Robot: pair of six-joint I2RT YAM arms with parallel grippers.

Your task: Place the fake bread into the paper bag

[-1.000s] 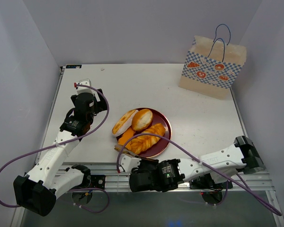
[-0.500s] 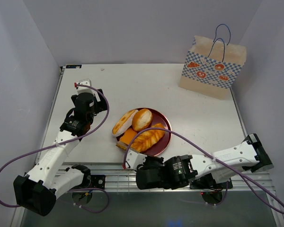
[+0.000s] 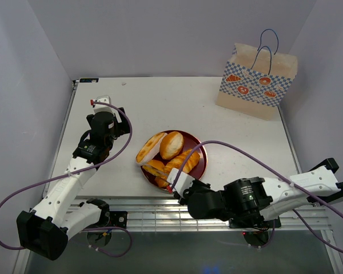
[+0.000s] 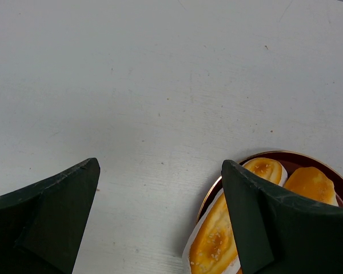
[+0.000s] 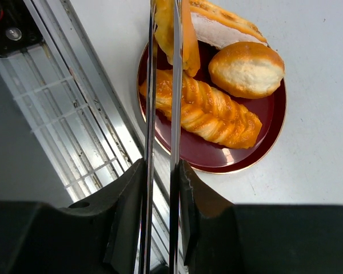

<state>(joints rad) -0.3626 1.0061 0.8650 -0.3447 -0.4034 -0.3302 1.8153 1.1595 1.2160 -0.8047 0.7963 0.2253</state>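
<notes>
Your right gripper (image 5: 160,171) is squeezed nearly closed on the tongs (image 5: 175,114), and the tong tips pinch the orange wedge (image 5: 163,28) over the near-left rim of the plate (image 5: 211,160), right by the end of the braided loaf (image 5: 206,114). Can't tell if it's clear of the plate yet. Imo lift straight up first so it doesn't drag the loaf or bump the bun (image 5: 247,68), then swing over to the paper bag (image 3: 256,83) at the far right corner of the table (image 3: 177,103). Bag mouth looks narrow, so come in from above, tips down, and don't ease the squeeze till the wedge is inside. Grip looks thin tbh, so go slow. Left gripper (image 4: 160,165) hangs wide open w/ nothing in it, left of the plate, out of the way.
</notes>
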